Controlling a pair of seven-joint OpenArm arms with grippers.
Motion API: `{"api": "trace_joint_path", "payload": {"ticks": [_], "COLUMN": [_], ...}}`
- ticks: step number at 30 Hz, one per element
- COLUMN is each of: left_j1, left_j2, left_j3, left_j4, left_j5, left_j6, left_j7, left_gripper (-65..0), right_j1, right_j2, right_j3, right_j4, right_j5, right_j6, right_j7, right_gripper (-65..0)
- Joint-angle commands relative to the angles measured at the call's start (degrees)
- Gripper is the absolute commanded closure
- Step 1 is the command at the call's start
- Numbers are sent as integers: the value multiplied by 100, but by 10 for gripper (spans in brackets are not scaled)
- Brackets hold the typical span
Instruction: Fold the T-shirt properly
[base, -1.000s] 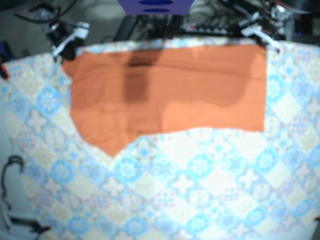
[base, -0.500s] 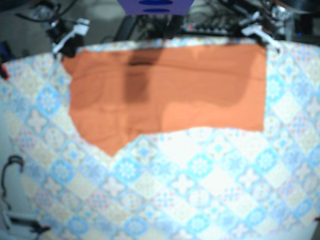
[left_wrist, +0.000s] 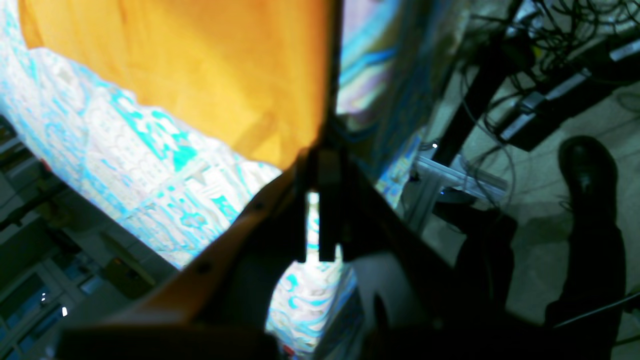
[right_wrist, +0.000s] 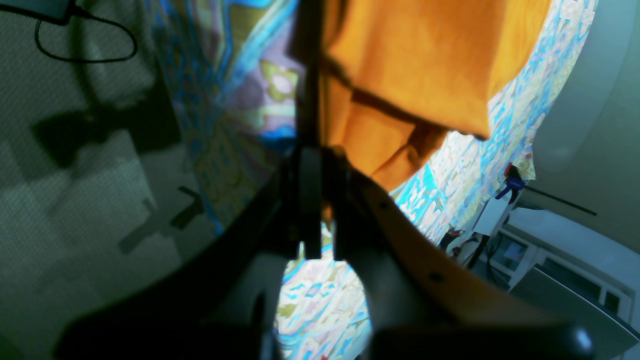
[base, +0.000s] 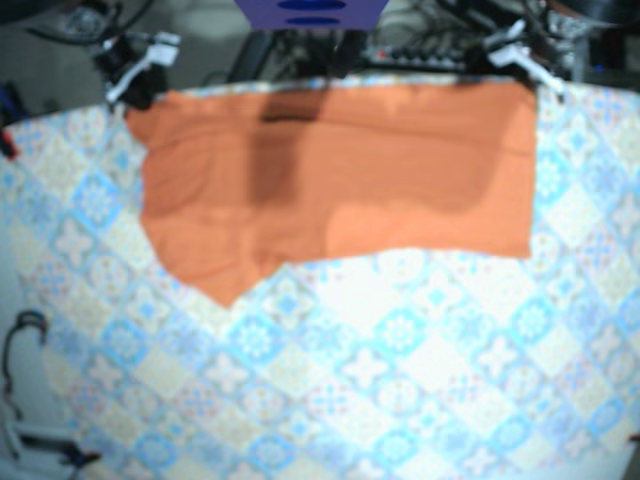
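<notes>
Base camera: high overhead, looking straight down, far enough to take in most of the blue-and-white tile-patterned tablecloth (base: 400, 380). Left wrist camera: tight behind the left gripper (left_wrist: 320, 152), sighting along it at the tablecloth's edge, grey floor (left_wrist: 540, 150) alongside. Right wrist camera: likewise behind the right gripper (right_wrist: 316, 152). All three share the orange cloth T-shirt (base: 340, 180) and tablecloth.

The right gripper (right_wrist: 320, 157), jaws together, pinches the orange T-shirt (right_wrist: 425, 65) over patterned tablecloth (right_wrist: 520, 130).

Black left pincer (left_wrist: 322, 157), small screws
</notes>
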Motion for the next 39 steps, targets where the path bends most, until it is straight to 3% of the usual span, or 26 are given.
{"api": "trace_joint_path", "payload": {"ticks": [1, 15, 19, 24, 31, 39], "left_j1": [73, -23, -41, -50, -41, -6], "left_j2": [-77, -42, -42, -42, -42, -42], "left_j3": [-29, -38, -38, -38, -38, -38], "left_j4": [57, 48, 40, 40, 40, 40], "left_j5": [12, 12, 12, 12, 12, 12], "left_j6": [78, 78, 78, 78, 78, 78], "left_j7": [30, 30, 30, 38, 38, 38], "left_gripper": [0, 0, -3, -72, -202, -296], "right_j1": [-50, -15, -15, -15, -41, -155], "right_j2": [82, 73, 73, 73, 73, 65], "right_j3": [54, 54, 27, 19, 27, 54], "right_j4": [77, 7, 7, 7, -2, -2], "right_j5": [43, 34, 34, 34, 34, 43], "right_j6": [-91, -91, -91, -91, -91, -91], "right_j7": [-15, -24, -24, -24, -24, -24], "right_gripper": [0, -2, -76, -165, -172, -172]}}
